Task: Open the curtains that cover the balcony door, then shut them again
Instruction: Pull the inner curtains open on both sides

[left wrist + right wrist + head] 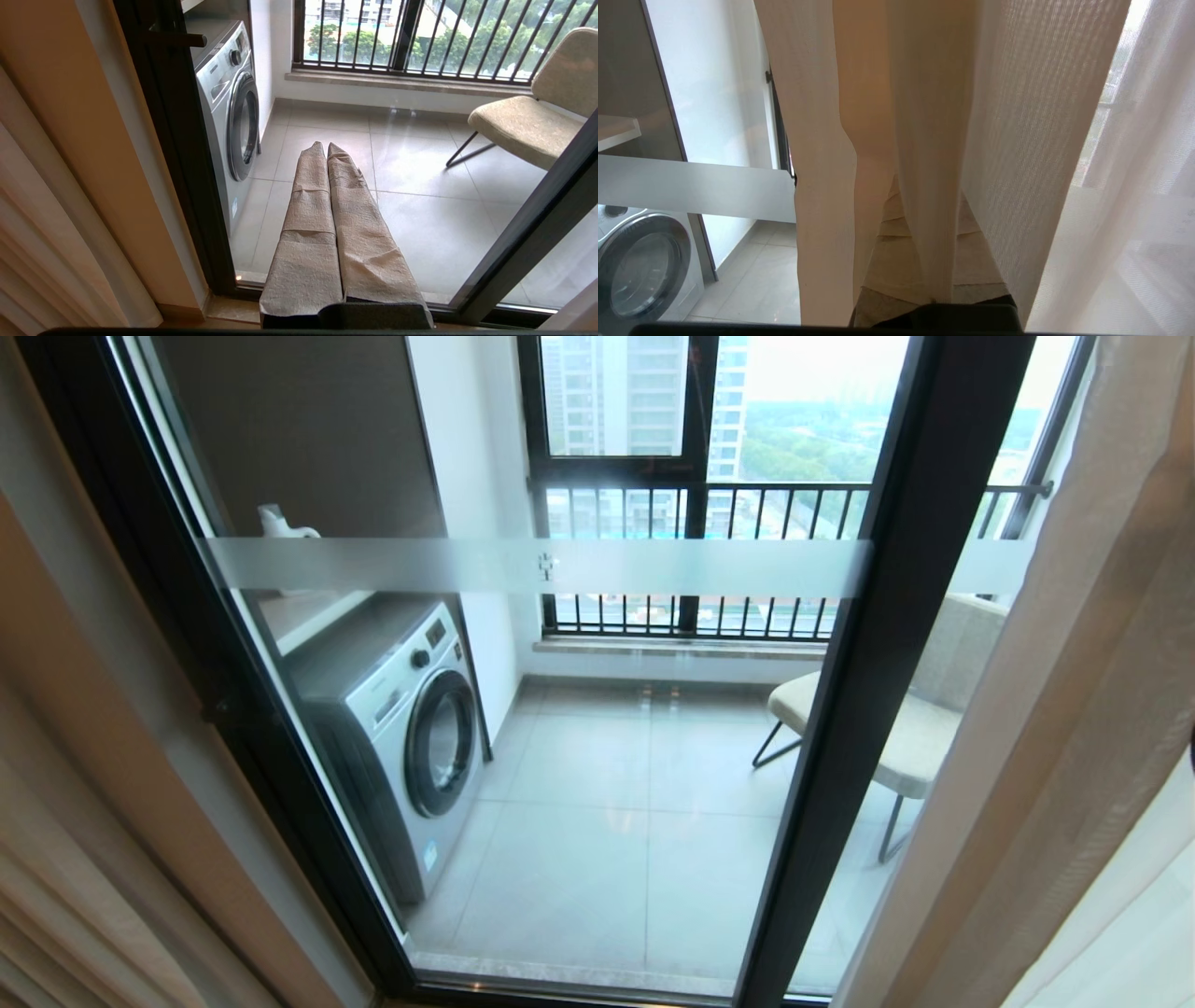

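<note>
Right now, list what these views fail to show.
- Right gripper: right wrist view, fingers buried in the beige drape; any grip on it unclear.
- Frosted stripe: head view, characters too small.
- Chair: head view, crossed by the door frame.

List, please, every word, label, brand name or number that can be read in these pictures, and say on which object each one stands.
No text can be read.
Frosted stripe on the balcony door: one small character mark, too small to read.
Washing machine: a short brand mark on its front panel, blurred.
Washing machine, low on the front: a small blue and white sticker, unreadable.
</note>
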